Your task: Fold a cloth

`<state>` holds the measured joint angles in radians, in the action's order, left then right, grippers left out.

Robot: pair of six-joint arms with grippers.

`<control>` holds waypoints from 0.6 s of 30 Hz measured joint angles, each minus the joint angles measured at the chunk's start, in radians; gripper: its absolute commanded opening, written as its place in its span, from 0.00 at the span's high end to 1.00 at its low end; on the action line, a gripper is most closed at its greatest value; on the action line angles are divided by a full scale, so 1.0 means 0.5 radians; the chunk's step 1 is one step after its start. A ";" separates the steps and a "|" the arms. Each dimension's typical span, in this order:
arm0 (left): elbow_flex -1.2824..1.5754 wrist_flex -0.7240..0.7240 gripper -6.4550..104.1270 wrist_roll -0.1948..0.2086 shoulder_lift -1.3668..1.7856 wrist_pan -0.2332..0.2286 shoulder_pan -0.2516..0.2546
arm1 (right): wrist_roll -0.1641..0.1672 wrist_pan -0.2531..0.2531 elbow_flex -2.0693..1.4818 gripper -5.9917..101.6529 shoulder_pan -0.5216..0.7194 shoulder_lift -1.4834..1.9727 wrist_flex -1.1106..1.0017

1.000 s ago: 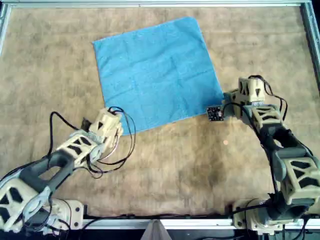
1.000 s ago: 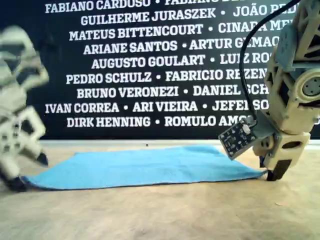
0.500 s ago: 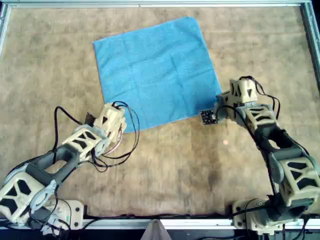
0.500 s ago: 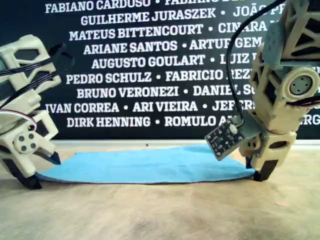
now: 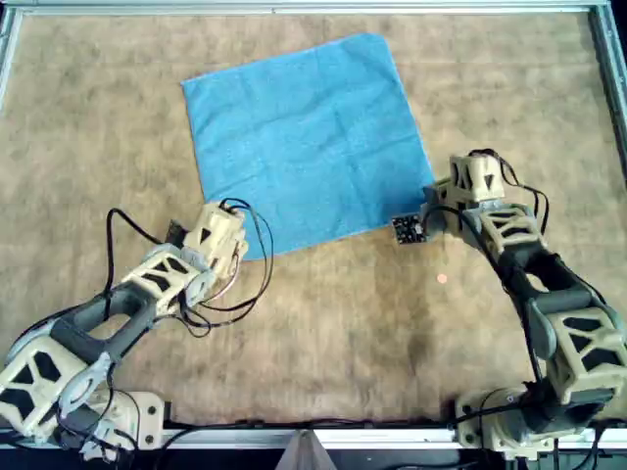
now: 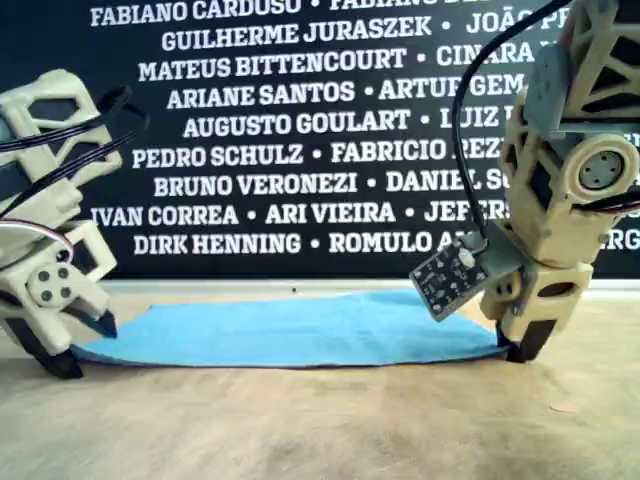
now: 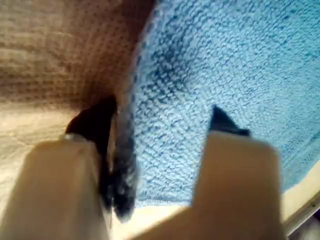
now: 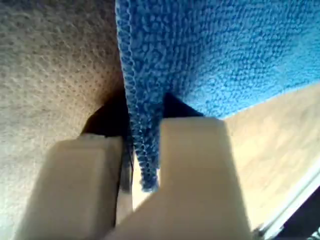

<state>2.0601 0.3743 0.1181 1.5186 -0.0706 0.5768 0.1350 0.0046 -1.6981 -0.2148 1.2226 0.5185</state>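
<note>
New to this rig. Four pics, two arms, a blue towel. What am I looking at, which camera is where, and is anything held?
These are two jointed robot arms on a brown padded table, each ending in a two-fingered tool. One picture looks straight down, one looks across the table from low down, and two come from cameras riding on the tools.

The only loose thing is a light blue cloth, lying flat and unfolded.

The left tool is open, its fingers set astride one corner of the cloth, one finger on the cloth and one beside its edge. In the overhead view this arm is on the left.

The right tool has its fingers a little apart, on either side of the hem at another corner. Both corners sit low at the table.
</note>
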 measured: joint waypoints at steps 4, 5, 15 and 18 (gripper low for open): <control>0.003 0.000 0.80 0.000 0.055 0.018 0.000 | 0.000 0.000 0.000 0.88 0.000 0.000 0.000; 0.006 0.000 0.87 0.000 0.077 0.037 0.000 | 0.000 0.000 0.000 0.89 0.000 0.000 0.000; 0.006 0.000 0.94 0.006 0.436 0.037 0.000 | -0.015 0.000 -0.003 0.94 -0.006 0.040 0.000; 0.006 0.000 0.94 0.006 0.472 0.025 0.000 | -0.025 0.000 -0.006 0.94 -0.031 0.123 0.025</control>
<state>2.0632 0.3743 0.1212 1.7549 -0.0583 0.5768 0.1227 0.0046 -1.7012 -0.2301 1.2839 0.5308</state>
